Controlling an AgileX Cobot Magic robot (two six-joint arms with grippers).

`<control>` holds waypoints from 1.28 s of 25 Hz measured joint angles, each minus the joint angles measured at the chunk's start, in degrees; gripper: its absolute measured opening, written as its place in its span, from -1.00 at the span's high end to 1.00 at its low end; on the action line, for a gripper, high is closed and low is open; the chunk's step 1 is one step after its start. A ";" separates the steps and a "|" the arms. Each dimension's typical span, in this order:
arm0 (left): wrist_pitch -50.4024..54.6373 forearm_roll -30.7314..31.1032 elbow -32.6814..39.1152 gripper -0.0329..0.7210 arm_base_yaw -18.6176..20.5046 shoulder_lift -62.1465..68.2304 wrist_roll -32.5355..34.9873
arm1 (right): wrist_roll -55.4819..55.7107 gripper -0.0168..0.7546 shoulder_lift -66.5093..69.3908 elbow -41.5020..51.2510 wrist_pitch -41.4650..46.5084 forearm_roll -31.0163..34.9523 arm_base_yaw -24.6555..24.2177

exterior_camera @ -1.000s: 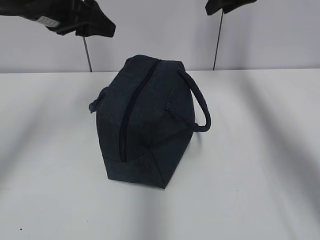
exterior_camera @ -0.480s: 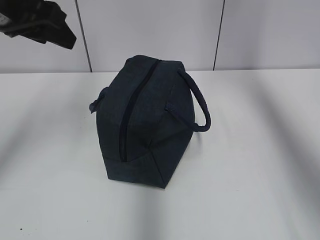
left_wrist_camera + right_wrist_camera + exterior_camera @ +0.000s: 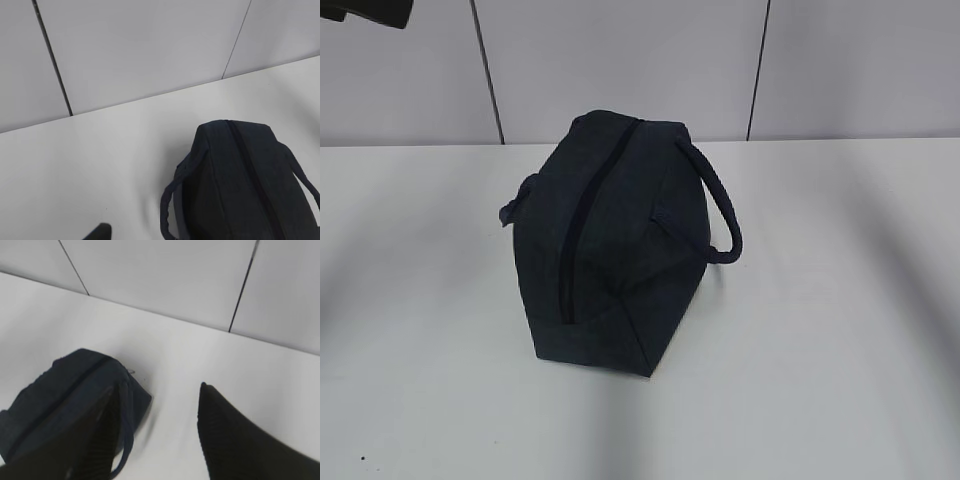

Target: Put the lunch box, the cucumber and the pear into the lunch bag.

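Exterior view: the bag (image 3: 610, 240) sits zipped mid-table (image 3: 840, 350); box, cucumber, pear unseen. Right gripper (image 3: 155, 435) spread; left gripper spread too. Best to check the zipper fully closed.

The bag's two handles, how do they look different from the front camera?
The right handle arches clear of the lunch bag, open loop showing; the left handle lies close against the side, only a short piece visible. The right one casts a shadow on the table. Both are dark navy cord.
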 joint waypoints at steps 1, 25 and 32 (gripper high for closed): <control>1.02 0.50 0.00 -0.18 0.00 -0.46 -0.40 | 0.00 -0.07 -2.38 3.33 0.00 -0.84 0.00; 19.97 3.22 7.01 -0.18 0.00 -23.36 -5.92 | 2.46 -0.07 -59.58 63.56 0.06 -9.76 0.00; 20.42 3.22 19.99 -0.18 0.00 -39.34 -6.57 | 2.59 -0.12 -73.70 74.96 0.15 -10.25 0.00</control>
